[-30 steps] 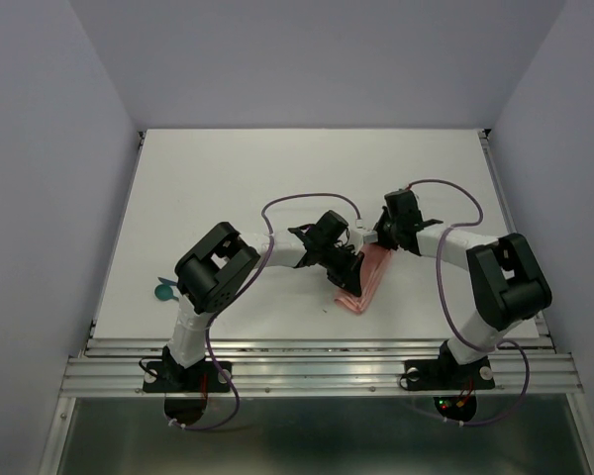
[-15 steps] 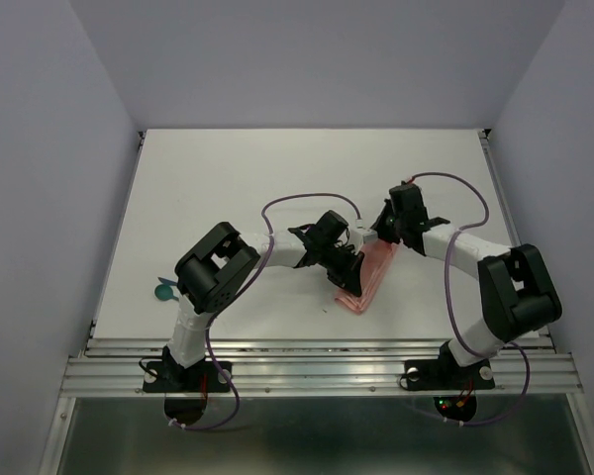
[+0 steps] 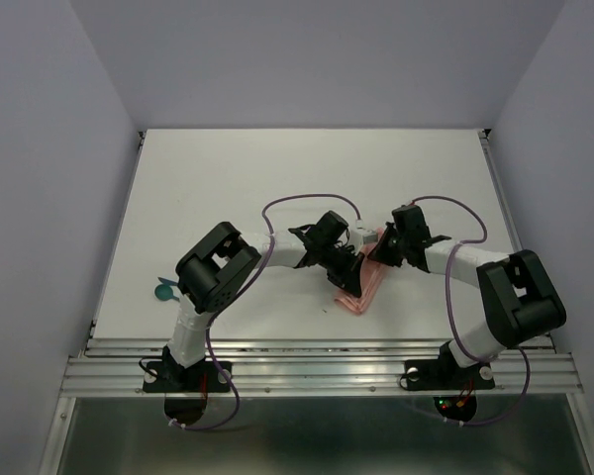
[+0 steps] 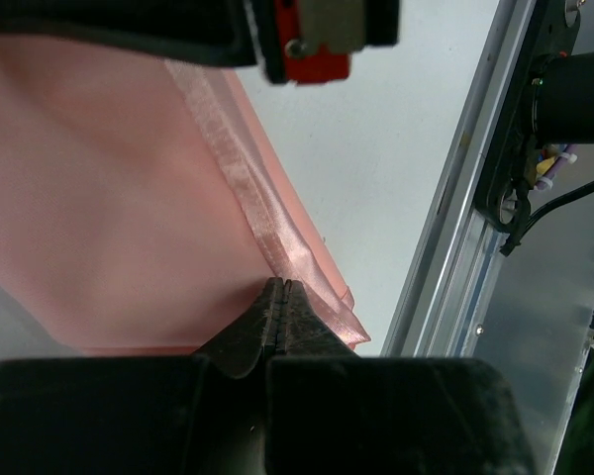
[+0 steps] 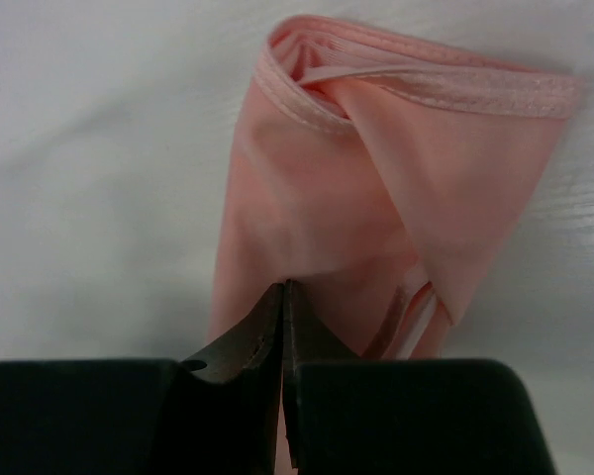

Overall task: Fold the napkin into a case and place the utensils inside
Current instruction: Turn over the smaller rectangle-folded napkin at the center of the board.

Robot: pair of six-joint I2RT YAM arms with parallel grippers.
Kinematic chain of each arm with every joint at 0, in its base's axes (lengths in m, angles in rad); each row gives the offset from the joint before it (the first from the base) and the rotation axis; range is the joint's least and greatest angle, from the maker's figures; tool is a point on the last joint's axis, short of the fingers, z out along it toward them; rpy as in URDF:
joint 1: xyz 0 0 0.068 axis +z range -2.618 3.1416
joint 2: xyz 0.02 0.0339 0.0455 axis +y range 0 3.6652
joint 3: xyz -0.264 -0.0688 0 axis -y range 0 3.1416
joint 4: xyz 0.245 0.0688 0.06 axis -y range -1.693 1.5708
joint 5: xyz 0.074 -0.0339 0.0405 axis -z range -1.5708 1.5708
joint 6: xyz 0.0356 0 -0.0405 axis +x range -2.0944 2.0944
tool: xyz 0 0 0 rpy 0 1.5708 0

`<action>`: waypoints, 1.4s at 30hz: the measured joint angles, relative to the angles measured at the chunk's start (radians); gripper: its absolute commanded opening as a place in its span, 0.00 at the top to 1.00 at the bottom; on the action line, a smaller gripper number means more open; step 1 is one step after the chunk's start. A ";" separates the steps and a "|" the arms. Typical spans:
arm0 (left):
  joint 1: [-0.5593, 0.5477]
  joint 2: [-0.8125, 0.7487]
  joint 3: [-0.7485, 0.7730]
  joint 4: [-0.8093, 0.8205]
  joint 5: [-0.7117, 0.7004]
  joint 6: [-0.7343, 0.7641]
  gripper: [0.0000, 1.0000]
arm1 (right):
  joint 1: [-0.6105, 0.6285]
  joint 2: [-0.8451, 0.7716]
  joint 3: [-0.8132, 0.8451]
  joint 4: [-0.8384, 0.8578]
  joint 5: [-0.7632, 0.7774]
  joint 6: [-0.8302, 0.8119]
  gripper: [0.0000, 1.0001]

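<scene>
The salmon-pink napkin lies folded into a narrow layered strip on the white table, right of centre, between the two grippers. My left gripper is shut, its tips pinching the napkin's hemmed long edge in the left wrist view. My right gripper is shut on the folded cloth near the strip's far end. A teal utensil with a round end lies at the table's left edge, mostly hidden behind the left arm.
The metal rail at the table's near edge runs close to the napkin's near end. Purple cables loop over both arms. A black and red part of the other arm hangs just above the napkin.
My right arm swung nearer and lowered, sliding its shut gripper along the napkin from the far end toward the near end. The left gripper and the teal utensil stayed put.
</scene>
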 measured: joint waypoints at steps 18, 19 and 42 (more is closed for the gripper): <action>0.000 0.000 -0.033 0.042 0.005 -0.016 1.00 | -0.001 -0.095 -0.014 -0.009 -0.003 0.012 0.94; 0.000 0.000 -0.033 0.043 0.006 -0.017 1.00 | -0.001 -0.092 -0.021 -0.008 -0.003 0.012 0.94; 0.007 0.000 -0.046 0.060 0.023 -0.019 1.00 | -0.007 -0.097 0.034 -0.106 0.164 -0.011 0.94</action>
